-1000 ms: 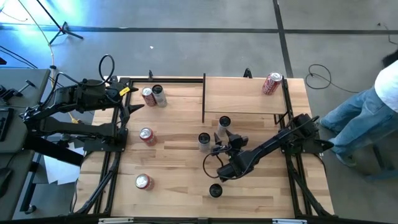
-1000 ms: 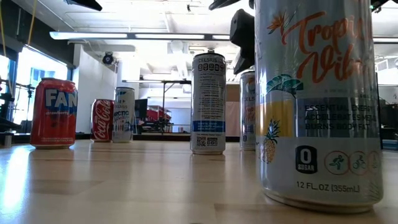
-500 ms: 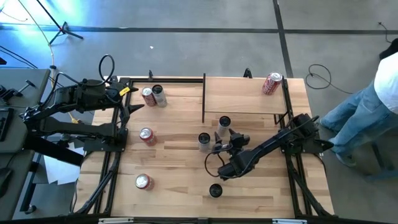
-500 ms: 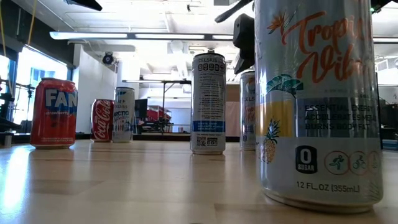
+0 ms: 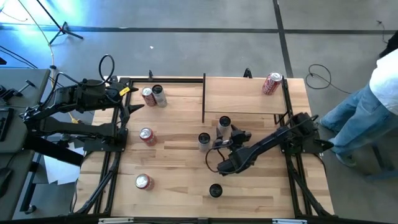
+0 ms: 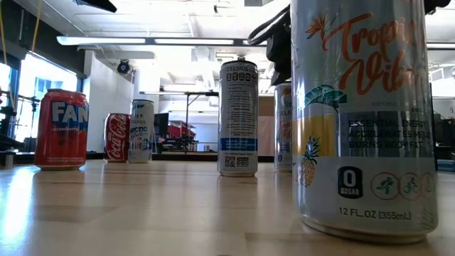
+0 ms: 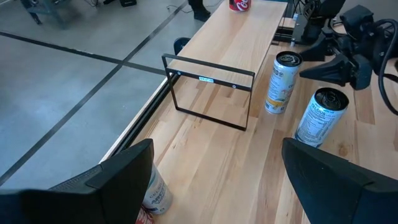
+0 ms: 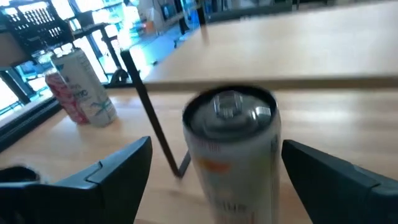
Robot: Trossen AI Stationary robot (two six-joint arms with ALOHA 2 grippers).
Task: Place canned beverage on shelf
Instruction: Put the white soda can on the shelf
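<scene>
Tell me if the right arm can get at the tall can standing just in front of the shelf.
Probably yes. The right hand is open and already lined up on that tall can, with nothing between its fingers and the can. The shelf lies just behind it.

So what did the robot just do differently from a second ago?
The right gripper slid toward the shelf, up to the tall can by its edge, jaws open either side of it, not gripping yet. The left gripper and the other cans stayed put.
</scene>
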